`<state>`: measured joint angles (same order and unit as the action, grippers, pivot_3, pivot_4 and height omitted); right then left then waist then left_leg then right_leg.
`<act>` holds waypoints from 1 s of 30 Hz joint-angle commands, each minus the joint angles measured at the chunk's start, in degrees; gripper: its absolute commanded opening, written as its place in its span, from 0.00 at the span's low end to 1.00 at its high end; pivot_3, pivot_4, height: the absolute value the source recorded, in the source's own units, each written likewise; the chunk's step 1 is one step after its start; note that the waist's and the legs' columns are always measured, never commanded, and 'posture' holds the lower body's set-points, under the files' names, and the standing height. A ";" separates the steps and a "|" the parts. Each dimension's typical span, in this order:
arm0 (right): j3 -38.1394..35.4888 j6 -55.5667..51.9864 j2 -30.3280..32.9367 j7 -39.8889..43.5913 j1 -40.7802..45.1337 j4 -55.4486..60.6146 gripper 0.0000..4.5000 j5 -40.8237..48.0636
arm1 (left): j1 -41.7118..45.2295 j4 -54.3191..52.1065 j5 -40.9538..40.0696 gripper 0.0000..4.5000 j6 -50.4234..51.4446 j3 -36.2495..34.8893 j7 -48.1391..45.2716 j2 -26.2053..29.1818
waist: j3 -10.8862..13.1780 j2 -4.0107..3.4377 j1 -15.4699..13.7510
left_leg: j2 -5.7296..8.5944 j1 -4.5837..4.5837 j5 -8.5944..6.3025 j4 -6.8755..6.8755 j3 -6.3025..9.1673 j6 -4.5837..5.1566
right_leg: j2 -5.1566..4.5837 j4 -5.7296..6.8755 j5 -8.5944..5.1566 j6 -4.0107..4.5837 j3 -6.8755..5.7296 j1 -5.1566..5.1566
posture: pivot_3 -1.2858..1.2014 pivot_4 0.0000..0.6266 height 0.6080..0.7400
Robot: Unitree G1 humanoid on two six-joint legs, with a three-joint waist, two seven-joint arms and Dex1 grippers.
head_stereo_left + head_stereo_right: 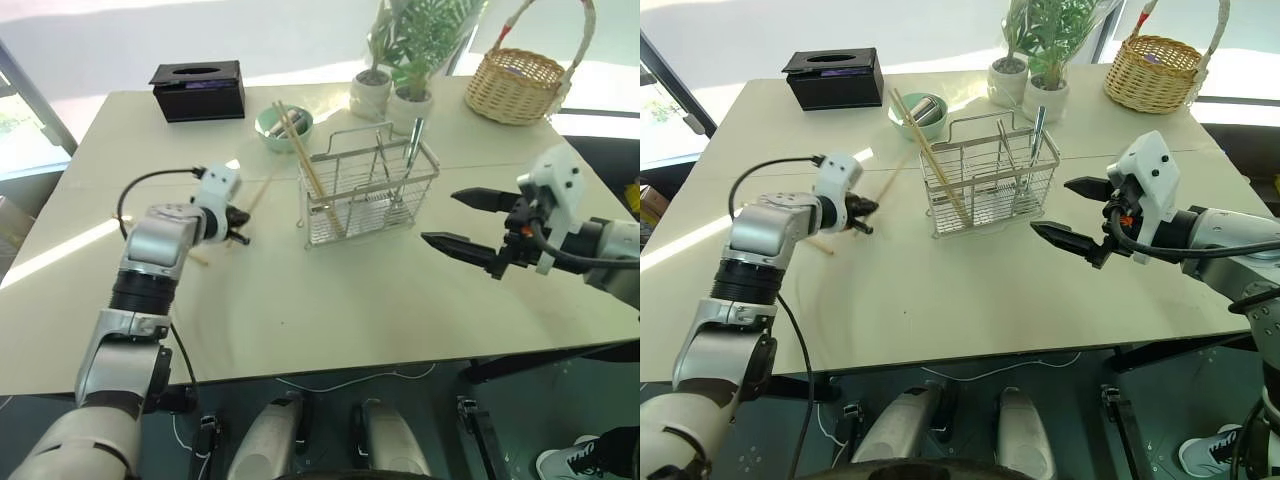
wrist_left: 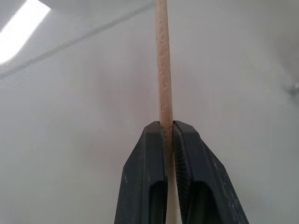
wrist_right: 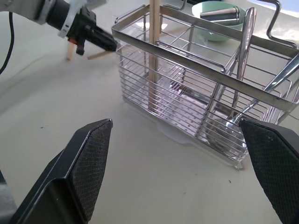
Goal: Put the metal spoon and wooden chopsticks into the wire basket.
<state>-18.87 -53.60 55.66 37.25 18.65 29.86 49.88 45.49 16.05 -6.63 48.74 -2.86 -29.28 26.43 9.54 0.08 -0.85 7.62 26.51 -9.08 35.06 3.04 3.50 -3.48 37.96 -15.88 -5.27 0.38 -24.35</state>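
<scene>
Wooden chopstick [image 2: 162, 70] sits clamped in the left hand [image 2: 169, 128], running straight out beyond its fingers; right hand [image 1: 1072, 214] gapes apart.

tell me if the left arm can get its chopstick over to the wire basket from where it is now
Probably yes. The left gripper is shut on a chopstick, and only bare table lies between it and the wire basket, whose top is open. The right gripper hangs open on the basket's right side.

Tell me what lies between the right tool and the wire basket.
Nothing: in the right wrist view, only bare tabletop lies between the open right tool and the wire basket.
</scene>
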 commanded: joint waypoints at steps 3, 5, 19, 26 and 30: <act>-3.14 0.60 -0.32 -0.51 3.28 -1.19 1.00 1.82 | 1.27 -6.78 -5.33 0.01 -17.65 -9.68 2.38 -1.98 | 0.00 0.00 -0.11 | 0.01 0.00 0.00 0.04 -0.01 0.01 | 0.00 0.00 0.03 -0.04 0.00 0.02 | 0.52 0.24 1.00; -3.08 0.30 0.19 -0.06 3.85 -1.58 1.00 2.19 | 0.95 -7.79 -6.76 0.01 -24.63 -11.04 1.64 -3.08 | 0.00 0.00 -0.16 | 0.01 0.00 0.00 0.05 0.00 0.01 | 0.00 0.00 0.03 -0.05 -0.01 0.02 | 0.52 0.24 1.00; -3.81 -1.80 3.31 1.20 6.48 -4.41 1.00 2.75 | 4.70 -13.27 -21.23 0.01 -34.17 -8.54 -3.52 -15.34 | -0.01 0.00 -0.02 | 0.02 0.00 -0.03 0.16 -0.02 0.07 | 0.00 0.01 0.07 -0.11 -0.02 0.09 | 0.52 0.24 1.00; -4.16 -1.86 2.21 0.07 5.48 -3.21 1.00 2.93 | 2.66 -12.01 -22.50 0.01 -34.33 -5.09 -4.91 -19.20 | -0.01 0.00 -0.05 | 0.02 -0.02 -0.02 0.21 -0.02 0.09 | 0.01 0.04 0.07 -0.11 -0.02 0.13 | 0.52 0.24 1.00; -4.03 -1.61 1.79 -0.69 5.32 -3.08 1.00 2.90 | 0.74 -9.65 -22.24 0.01 -34.95 -3.14 -6.83 -21.02 | -0.01 0.00 -0.07 | 0.02 -0.03 -0.02 0.22 -0.02 0.09 | 0.01 0.04 0.07 -0.11 -0.02 0.14 | 0.52 0.24 1.00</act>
<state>-20.88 -55.86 57.37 37.01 23.42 25.23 52.52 46.03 6.69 -28.24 14.70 -6.74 -35.04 5.55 9.53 0.08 -0.92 7.64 26.49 -9.10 35.28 3.02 3.60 -3.47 37.99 -15.81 -5.38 0.36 -24.21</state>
